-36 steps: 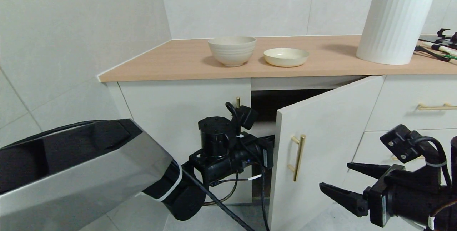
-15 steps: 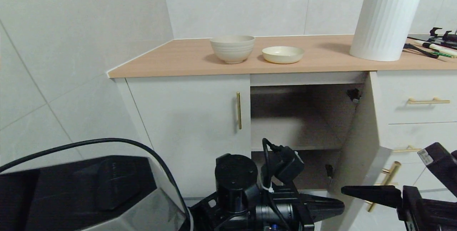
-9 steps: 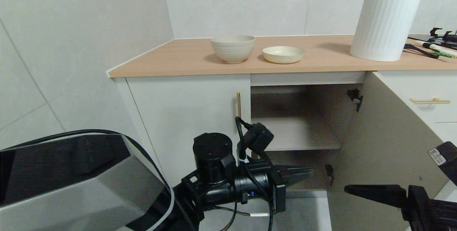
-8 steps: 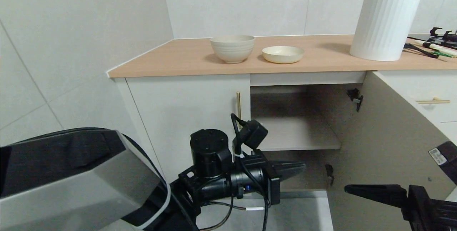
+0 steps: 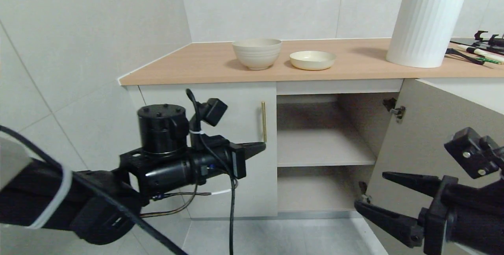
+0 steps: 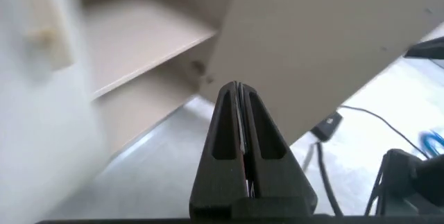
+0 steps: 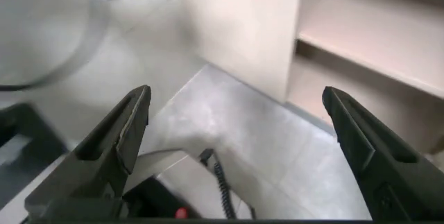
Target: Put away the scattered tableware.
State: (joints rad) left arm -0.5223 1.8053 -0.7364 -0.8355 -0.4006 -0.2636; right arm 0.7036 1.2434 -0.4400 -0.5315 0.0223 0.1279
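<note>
**Stock list: kitchen corner**

1. bowl (image 5: pixel 257 53): beige, ribbed sides, upright. On counter (image 5: pixel 189 67), back-centre, above the shut door.
2. dish (image 5: pixel 313 60): cream, shallow. On counter just beside the bowl on robot's right, not touching. Sits above the open cabinet bay.
3. canister (image 5: pixel 425 28): tall, white, ribbed. On counter, well apart from the dish, further right.
4. utensils (image 5: pixel 476 52): dark-handled bits lying at far right of counter past the canister. Too small to ID.
5. cabinet (image 5: pixel 338 89): under counter, white.
   - open door (image 5: pixel 413 136): on the right, swung wide, inner face showing, hinge (image 5: pixel 393 107) at upper inside edge.
   - shelf (image 5: pixel 323 148): one, mid-height, w/ bottom board beneath.
   - shut door (image 5: pixel 212 101): on the left, w/ vertical brass handle (image 5: pixel 263 121).
6. left hand (image 5: pixel 260 146): fingers pressed together. Held approx level in front of the shut door, below counter edge, tip near the brass handle. In left wrist view the joined fingers (image 6: pixel 238 92) point toward the lower corner of the open door (image 6: pixel 333 37), shelf (image 6: pixel 139 37) off to one side.
7. right hand (image 5: pixel 370 189): fingers spread wide. Low, in front of the open door, tips toward the cabinet's bottom bay. In right wrist view the right hand (image 7: pixel 236 96) frames floor (image 7: pixel 229 134), w/ shelf (image 7: pixel 374 30) beyond.
8. floor (image 5: pixel 275 235): grey tile.
</note>
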